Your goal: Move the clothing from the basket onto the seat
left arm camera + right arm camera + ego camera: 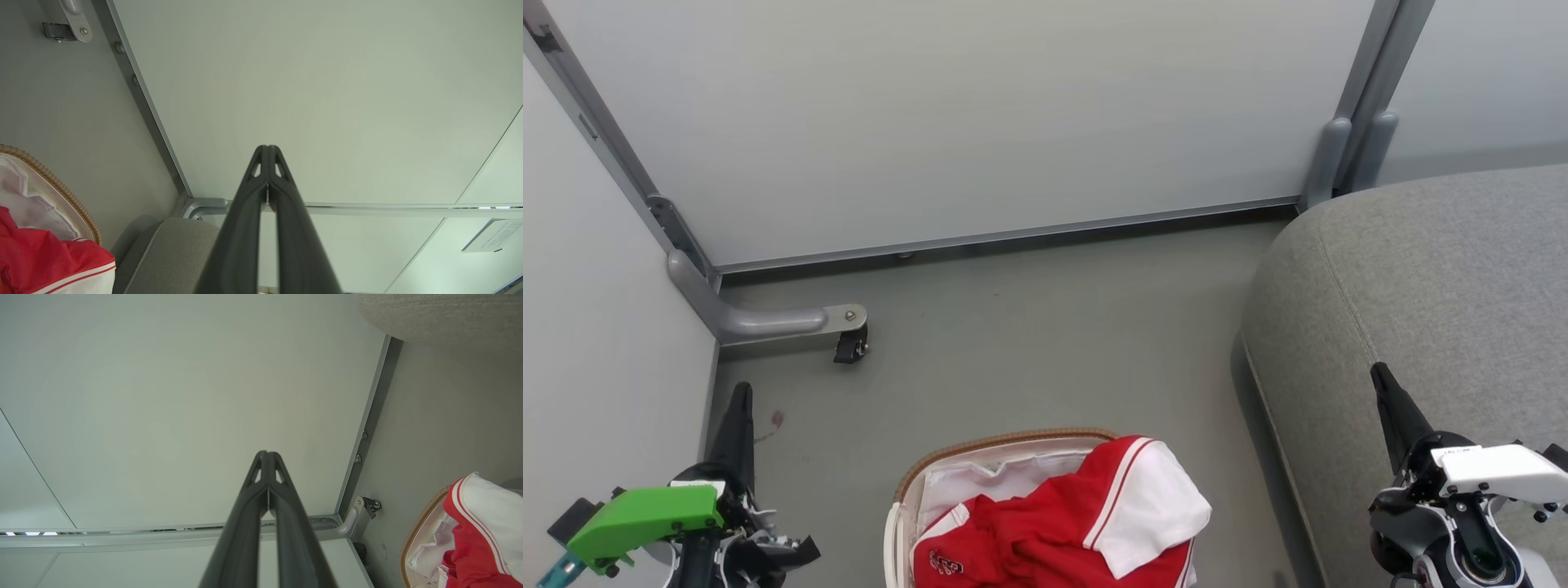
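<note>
Fingers, left: both dark fingers [241, 237] of my left gripper [741, 396] pressed tip to tip, nothing between them. Position: lower left of the head view, above the floor [1029, 343], pointing toward the pale partition panel [972, 122].

Fingers, right: my right gripper [1382, 380] likewise clenched and empty. Position: lower right of the head view, seen against the near part of the seat [1437, 286].

Item 1, the clothing [1045, 531]: red fabric heaped in the basket [1005, 441], with one white, red-striped sleeve draped over the rim on the seat's side. A dark print shows on the red near the bottom edge. I cannot tell where one garment ends and the other begins.

Item 2, the basket: on the floor between my two grippers, brown woven rim. Its white cloth liner [980, 482] is exposed at the far end.

Item 3, the seat: grey woven cushion with a rounded edge, to the right of the basket and apart from it. No garment on the part in view.

Item 4, fixtures: a grey castor foot [849, 343] at the partition's base, well clear of the basket.

Progress, by my judgement: nothing delivered. Neither gripper touches the clothing. Outstanding: reach into the basket, take hold, lift, carry across and lay down, for both garments.
</note>
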Robot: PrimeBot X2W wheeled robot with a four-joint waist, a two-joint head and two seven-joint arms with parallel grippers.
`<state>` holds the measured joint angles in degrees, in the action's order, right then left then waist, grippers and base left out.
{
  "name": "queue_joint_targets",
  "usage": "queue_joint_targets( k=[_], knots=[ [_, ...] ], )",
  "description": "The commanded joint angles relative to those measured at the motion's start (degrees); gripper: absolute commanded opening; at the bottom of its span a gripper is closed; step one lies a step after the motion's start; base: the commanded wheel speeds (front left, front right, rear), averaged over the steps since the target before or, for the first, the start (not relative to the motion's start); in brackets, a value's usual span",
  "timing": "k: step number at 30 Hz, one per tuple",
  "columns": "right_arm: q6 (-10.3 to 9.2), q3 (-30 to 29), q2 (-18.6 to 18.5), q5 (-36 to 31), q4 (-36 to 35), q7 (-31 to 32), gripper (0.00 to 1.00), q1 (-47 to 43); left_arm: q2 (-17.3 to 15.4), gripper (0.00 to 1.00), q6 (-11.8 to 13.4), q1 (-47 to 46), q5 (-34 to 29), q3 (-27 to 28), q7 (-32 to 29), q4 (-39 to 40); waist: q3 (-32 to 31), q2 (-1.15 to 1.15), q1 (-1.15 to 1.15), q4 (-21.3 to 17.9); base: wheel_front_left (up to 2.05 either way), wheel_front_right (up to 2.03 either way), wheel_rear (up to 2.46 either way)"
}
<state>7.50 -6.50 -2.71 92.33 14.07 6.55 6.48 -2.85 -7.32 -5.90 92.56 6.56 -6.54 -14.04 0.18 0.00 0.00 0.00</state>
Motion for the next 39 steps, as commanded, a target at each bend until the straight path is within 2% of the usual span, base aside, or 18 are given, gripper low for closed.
queue_joint_targets(
  k=[1,12,21,30,39],
  knots=[
    [0.00,0.04,0.04,-0.03,0.20,-0.05,1.00,-0.03,0.02,1.00,0.02,0.07,0.00,-0.04,0.03,-0.14,0.00,0.00,0.00,0.00,0.00,0.00,0.00],
    [-0.03,1.27,0.55,-1.63,1.76,-2.26,1.00,-1.37,0.35,1.00,0.08,1.74,-0.88,-2.70,2.29,-1.16,0.05,0.00,0.00,0.01,0.00,0.00,0.00],
    [-0.03,0.93,0.43,-7.74,1.51,-4.69,1.00,-1.49,0.29,1.00,0.03,1.80,-4.29,-4.76,4.72,-0.22,0.09,0.00,0.00,0.03,0.00,0.00,0.00],
    [-0.02,0.83,0.32,-20.23,-1.65,-6.82,1.00,-1.53,0.23,1.00,-0.01,1.33,-12.02,-6.00,6.84,1.20,0.13,0.00,0.00,0.06,0.00,0.00,0.00],
    [-0.02,1.40,0.24,-31.98,-4.01,-8.83,1.00,-1.97,0.18,1.00,0.93,1.27,-25.31,-7.20,8.83,3.67,0.23,0.00,0.00,0.14,0.00,0.00,0.00]
  ],
)
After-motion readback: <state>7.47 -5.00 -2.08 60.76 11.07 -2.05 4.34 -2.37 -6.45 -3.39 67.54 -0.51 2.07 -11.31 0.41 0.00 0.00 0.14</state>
